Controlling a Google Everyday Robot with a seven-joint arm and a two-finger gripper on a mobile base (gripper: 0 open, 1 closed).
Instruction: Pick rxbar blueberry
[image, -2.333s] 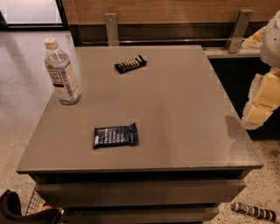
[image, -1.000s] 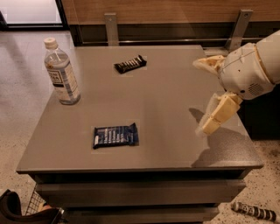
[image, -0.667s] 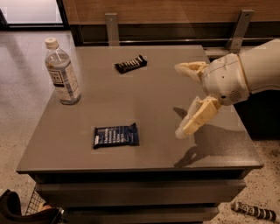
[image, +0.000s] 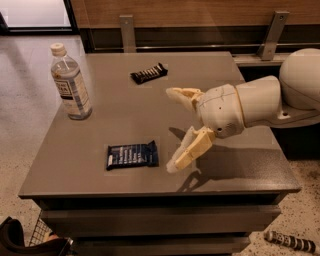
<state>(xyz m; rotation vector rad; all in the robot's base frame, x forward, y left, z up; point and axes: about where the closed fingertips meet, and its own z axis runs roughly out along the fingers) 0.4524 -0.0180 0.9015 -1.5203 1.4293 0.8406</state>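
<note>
The rxbar blueberry (image: 132, 155) is a flat dark-blue wrapper with white text, lying on the grey table (image: 125, 110) near its front edge. My gripper (image: 176, 129) comes in from the right on a cream arm and hangs above the table just right of the bar. It is open and empty, with one finger (image: 182, 95) toward the back and the other finger (image: 189, 151) toward the front, its tip close to the bar's right end.
A narrower black bar wrapper (image: 148, 73) lies at the table's back middle. A clear water bottle (image: 71, 84) with a white cap stands at the left. A wood-panelled wall with metal brackets runs behind the table. A striped object (image: 290, 242) lies on the floor at bottom right.
My gripper has moved in from the right edge leftward over the table, ending beside the blue bar. The bar, black wrapper and bottle have not moved.
</note>
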